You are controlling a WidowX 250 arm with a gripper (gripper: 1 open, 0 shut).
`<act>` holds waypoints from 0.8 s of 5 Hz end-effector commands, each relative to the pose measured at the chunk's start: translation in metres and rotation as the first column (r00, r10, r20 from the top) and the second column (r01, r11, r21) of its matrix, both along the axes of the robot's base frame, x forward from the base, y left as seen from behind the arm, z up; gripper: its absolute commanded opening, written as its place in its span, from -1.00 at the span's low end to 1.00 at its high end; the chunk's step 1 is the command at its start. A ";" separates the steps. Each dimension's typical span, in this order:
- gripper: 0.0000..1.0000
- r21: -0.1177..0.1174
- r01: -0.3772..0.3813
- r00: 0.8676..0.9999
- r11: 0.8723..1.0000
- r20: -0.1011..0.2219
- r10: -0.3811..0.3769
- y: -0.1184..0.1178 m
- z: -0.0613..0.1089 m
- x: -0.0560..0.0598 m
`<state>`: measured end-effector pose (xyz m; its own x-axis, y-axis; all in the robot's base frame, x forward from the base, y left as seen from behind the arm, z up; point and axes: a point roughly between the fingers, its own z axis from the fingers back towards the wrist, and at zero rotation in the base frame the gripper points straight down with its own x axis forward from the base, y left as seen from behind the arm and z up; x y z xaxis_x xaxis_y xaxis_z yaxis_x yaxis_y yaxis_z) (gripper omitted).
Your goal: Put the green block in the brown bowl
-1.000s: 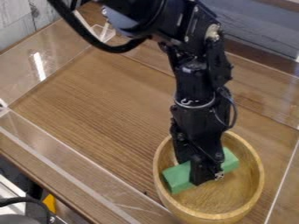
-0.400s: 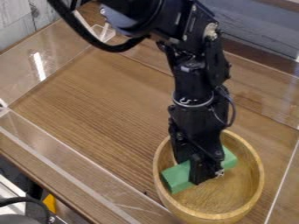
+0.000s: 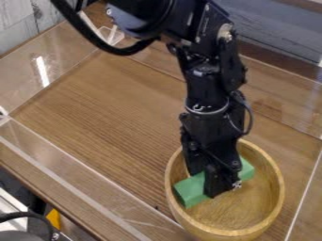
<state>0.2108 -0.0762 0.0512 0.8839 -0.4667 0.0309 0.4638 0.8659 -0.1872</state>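
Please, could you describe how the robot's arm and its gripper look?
The robot arm is glossy black with rounded segments and a thick black cable looping beside it. The dark, angular mechanical gripper is matte black, with small silvery metal parts and thin black wires.

Wood-grained tabletop (image 3: 107, 118) with pale edges

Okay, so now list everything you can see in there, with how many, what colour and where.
green block: one, green, in the brown bowl, partly hidden by the gripper
brown bowl: one, light tan, lower right of the view
table: one, brown wood, under the bowl
cables: black, lower left corner, number unclear
robot arm: one, black, reaching down from the top
gripper: one, black, over the bowl, at the block
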 end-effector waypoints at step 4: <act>-1.00 -0.018 -0.058 0.998 0.998 0.033 0.058 0.001 0.011 0.005</act>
